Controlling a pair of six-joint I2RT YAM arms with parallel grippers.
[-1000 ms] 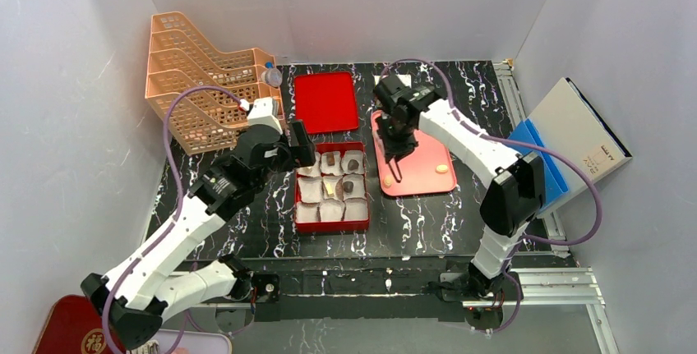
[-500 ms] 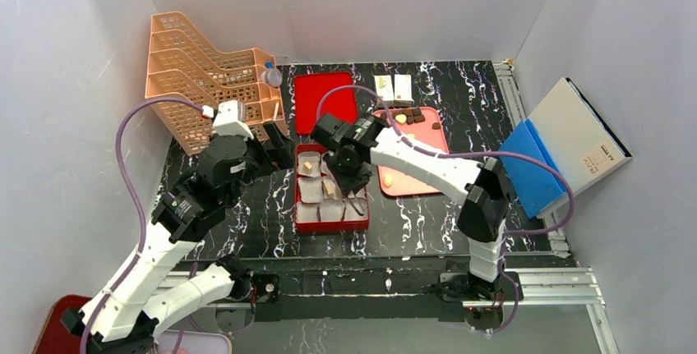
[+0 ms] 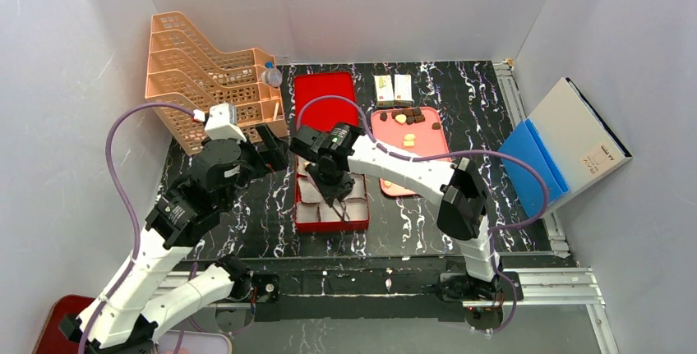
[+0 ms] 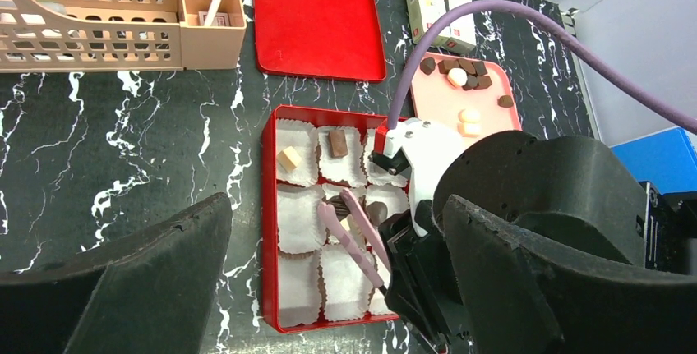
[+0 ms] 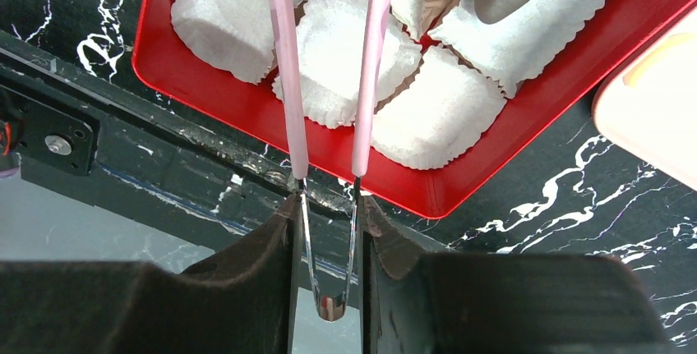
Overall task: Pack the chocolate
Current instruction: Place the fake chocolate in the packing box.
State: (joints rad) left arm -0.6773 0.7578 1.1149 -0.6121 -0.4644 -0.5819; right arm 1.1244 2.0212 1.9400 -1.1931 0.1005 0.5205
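Observation:
The red box (image 3: 297, 206) holds white paper cups. In it lie a tan chocolate (image 4: 288, 158), a dark brown one (image 4: 338, 142) and a round brown one (image 4: 377, 212). More chocolate (image 3: 408, 116) sits at the far end of the pink tray (image 3: 427, 157). My right gripper (image 5: 329, 206) is shut on pink tongs (image 5: 283, 83), which reach over the box's middle cups (image 4: 362, 243). A dark ridged bit shows at the tong tips; whether it is pinched I cannot tell. My left gripper (image 4: 333, 231) hangs open to the left of the box.
A red lid (image 3: 326, 101) lies behind the box. Orange file racks (image 3: 205, 75) and a small bottle (image 3: 272, 75) stand at the back left, with two white cartons (image 3: 393, 87) behind the pink tray. A blue and white box (image 3: 567, 140) leans at the right.
My right arm has swung left from the pink tray to over the red box, carrying the tongs. My left arm has drawn back towards the left.

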